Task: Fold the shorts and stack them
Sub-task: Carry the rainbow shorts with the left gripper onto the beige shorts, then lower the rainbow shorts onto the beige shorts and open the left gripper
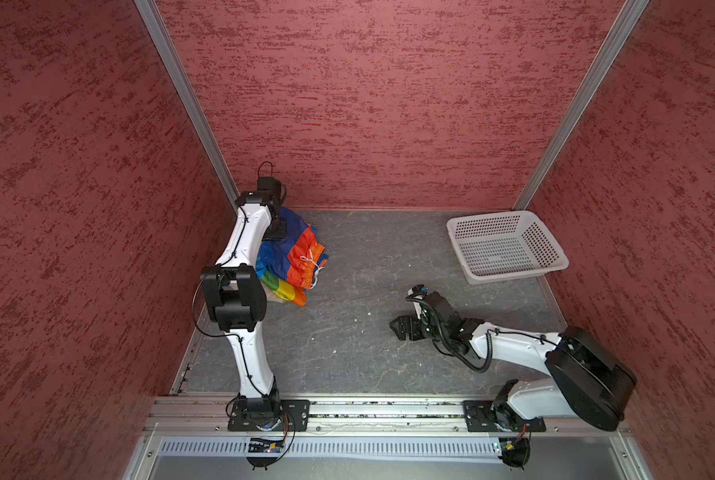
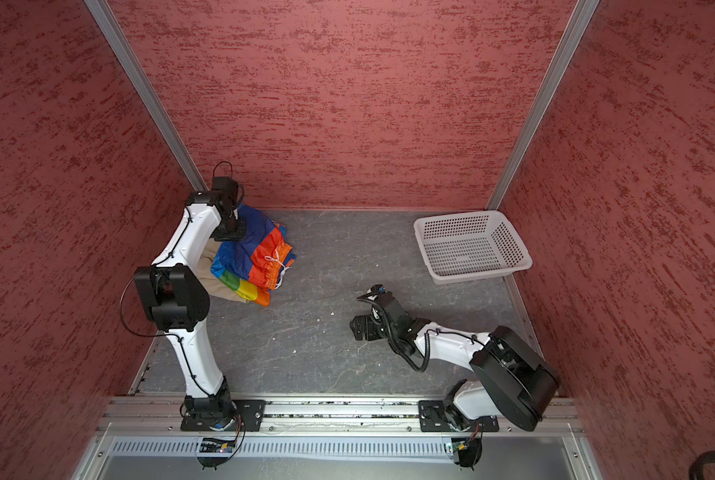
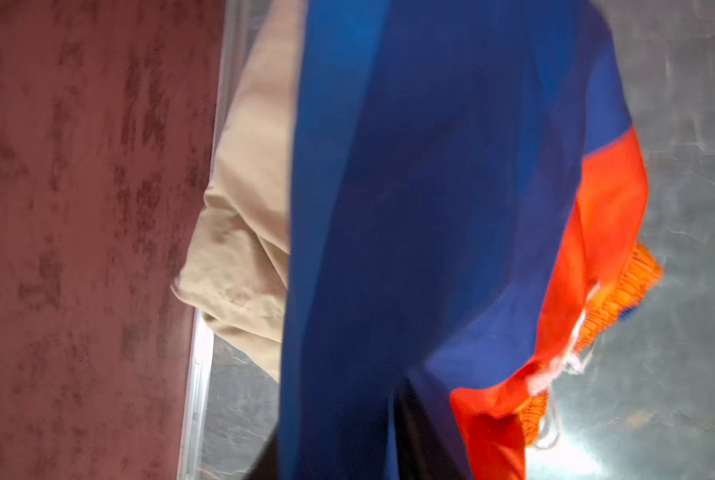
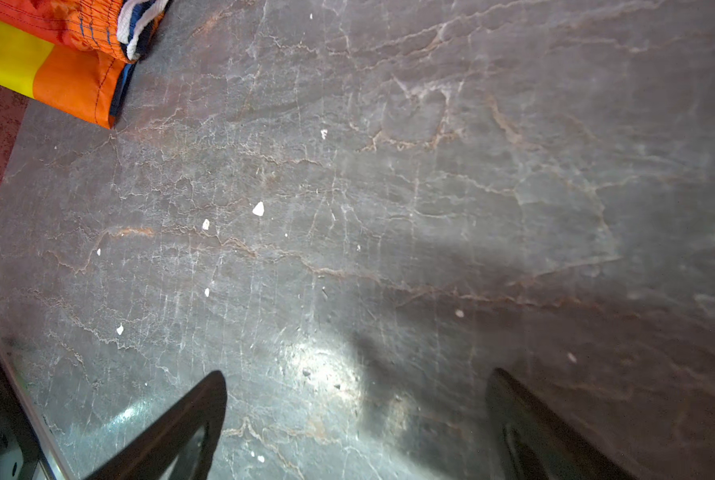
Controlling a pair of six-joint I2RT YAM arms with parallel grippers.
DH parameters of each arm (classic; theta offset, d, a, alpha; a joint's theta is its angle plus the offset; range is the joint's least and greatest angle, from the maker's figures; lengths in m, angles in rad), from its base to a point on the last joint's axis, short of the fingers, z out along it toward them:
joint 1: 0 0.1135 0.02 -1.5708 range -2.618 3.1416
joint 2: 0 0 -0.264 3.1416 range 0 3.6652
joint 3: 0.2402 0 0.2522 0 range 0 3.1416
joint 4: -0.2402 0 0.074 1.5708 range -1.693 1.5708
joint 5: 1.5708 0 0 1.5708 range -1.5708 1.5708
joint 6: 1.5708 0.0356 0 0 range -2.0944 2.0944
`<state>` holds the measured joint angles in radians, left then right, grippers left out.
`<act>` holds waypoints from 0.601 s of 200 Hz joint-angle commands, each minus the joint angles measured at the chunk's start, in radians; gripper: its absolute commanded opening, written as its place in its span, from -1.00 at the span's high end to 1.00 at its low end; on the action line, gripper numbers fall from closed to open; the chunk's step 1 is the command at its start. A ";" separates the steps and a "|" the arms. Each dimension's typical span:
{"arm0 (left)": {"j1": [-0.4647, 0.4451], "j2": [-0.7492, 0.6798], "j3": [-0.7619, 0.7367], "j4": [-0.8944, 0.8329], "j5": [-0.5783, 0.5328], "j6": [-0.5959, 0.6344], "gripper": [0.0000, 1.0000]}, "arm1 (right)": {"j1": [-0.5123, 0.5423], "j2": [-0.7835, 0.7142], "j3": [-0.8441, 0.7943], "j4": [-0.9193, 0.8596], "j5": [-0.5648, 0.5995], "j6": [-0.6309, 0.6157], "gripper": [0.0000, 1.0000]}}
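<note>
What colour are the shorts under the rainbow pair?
Plain beige cloth shorts; clearest in the left wrist view.

A white perforated basket (image 1: 544, 245) (image 2: 509, 245) stands in the far right corner of a grey, stone-patterned tabletop (image 1: 368, 291) dotted with white flecks (image 4: 258, 208). Mottled red walls (image 1: 368, 104) enclose it, and an aluminium rail (image 1: 389, 409) lines the near edge.

Mottled red walls (image 1: 368, 104) with aluminium corner posts (image 1: 189, 104) enclose a grey, veined floor (image 1: 368, 353).

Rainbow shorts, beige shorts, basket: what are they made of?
Rainbow shorts: probably thin nylon-like synthetic, slight sheen, crisp folds. Beige shorts: likely cotton twill, matte, soft creases. Basket: white moulded plastic, semi-gloss, perforated walls.
</note>
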<state>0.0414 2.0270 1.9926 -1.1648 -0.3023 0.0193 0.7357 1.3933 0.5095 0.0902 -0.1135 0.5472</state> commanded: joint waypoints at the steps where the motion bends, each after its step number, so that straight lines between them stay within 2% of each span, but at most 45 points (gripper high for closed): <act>1: 0.022 0.063 -0.002 0.030 -0.100 -0.024 -0.20 | -0.010 0.006 0.021 0.045 -0.014 0.022 -0.97; 14: 0.044 0.106 0.030 -0.011 -0.212 -0.087 -0.71 | -0.010 0.006 0.017 0.046 -0.014 0.027 -0.97; 22: 0.058 0.121 0.050 -0.036 -0.251 -0.117 -0.90 | -0.010 0.004 0.013 0.047 -0.012 0.028 -0.97; 29: 0.070 0.121 0.061 -0.047 -0.273 -0.144 -1.00 | -0.010 0.003 0.008 0.049 -0.012 0.031 -0.97; 54: 0.100 0.059 0.060 -0.051 -0.304 -0.220 -0.99 | -0.012 0.010 0.004 0.055 -0.012 0.040 -0.97; 76: 0.084 -0.051 0.024 -0.045 -0.308 -0.275 -0.99 | -0.012 0.011 0.017 0.049 -0.011 0.040 -0.97; 120: -0.050 -0.443 -0.307 0.198 -0.283 -0.306 -0.99 | -0.016 -0.074 0.113 -0.069 0.056 -0.011 -0.97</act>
<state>0.0608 1.7828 1.8076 -1.1034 -0.5842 -0.2310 0.7292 1.3888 0.5400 0.0811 -0.1127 0.5644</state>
